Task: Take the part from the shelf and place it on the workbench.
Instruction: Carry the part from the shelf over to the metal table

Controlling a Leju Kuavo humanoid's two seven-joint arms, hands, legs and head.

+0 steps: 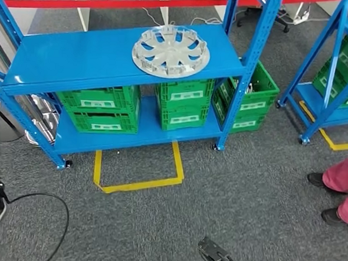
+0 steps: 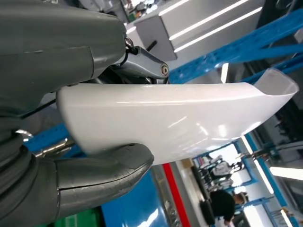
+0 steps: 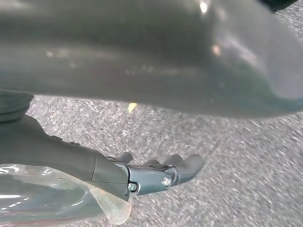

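Grey carpet fronts the blue shelf [image 1: 101,61], where the silver wheel cover [image 1: 171,50] lies untouched on top. Right hand [image 1: 217,257] hangs low, empty, fingers loosely apart; left hand holds a white curved piece. Placing it on the workbench is left.

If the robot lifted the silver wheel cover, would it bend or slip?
The wheel cover looks like thin, spoked plastic, so probably light and slightly flexible. Its glossy finish may be slippery. Lying flat on the blue shelf, it should not roll.

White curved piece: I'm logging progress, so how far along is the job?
The grasp is done: the white curved piece is in the left hand. The right hand hangs low over the carpet, holding nothing. Remaining: carry the white piece to the workbench, place it there.
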